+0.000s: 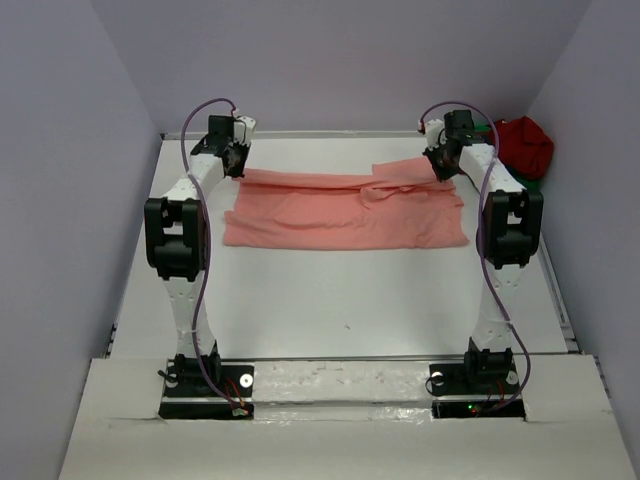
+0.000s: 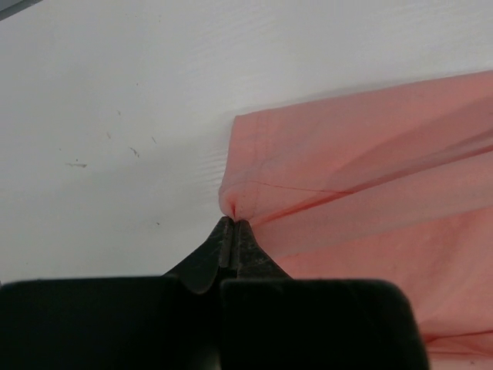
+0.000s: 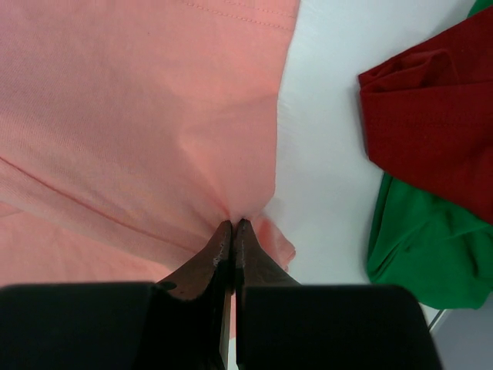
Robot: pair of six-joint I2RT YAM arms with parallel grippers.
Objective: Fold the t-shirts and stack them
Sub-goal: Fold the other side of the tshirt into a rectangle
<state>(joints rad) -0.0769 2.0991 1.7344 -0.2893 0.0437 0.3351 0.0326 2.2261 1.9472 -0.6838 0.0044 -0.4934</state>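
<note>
Pinching a small bunched corner of the pink shirt [image 2: 370, 162], the left gripper [image 2: 233, 224] had its fingers pressed together on the cloth, which puckered right at the tips. Hem stitching ran along that edge. The fabric fanned out to the right of the tips in the left wrist view, with bare white table [image 2: 115, 100] to the left.

The right gripper [image 3: 233, 225] was the same: fingers together, clamped on a gathered bit of the pink shirt's edge, creases radiating from the pinch. A little pink flap stuck out just right of the tips. Past that came a strip of bare table, then the red shirt [image 3: 439, 116], crumpled and lying over the green shirt [image 3: 420, 247]. Both were well apart from the tips and not touching the pink one.

In the top view, the left arm [image 1: 178, 235] and right arm [image 1: 512, 225] both reached to the far side of the table. The left gripper sat at the pink shirt's far-left corner, the right gripper at its far-right corner. The pink shirt lay spread wide across the table between the two arms, far edge raised at the grips, near part flat with some wrinkles and a crease right of centre. The red shirt was bunched in the table's far-right corner, with a bit of green peeking out beneath it. Could not tell whether the pink shirt was doubled over.
</note>
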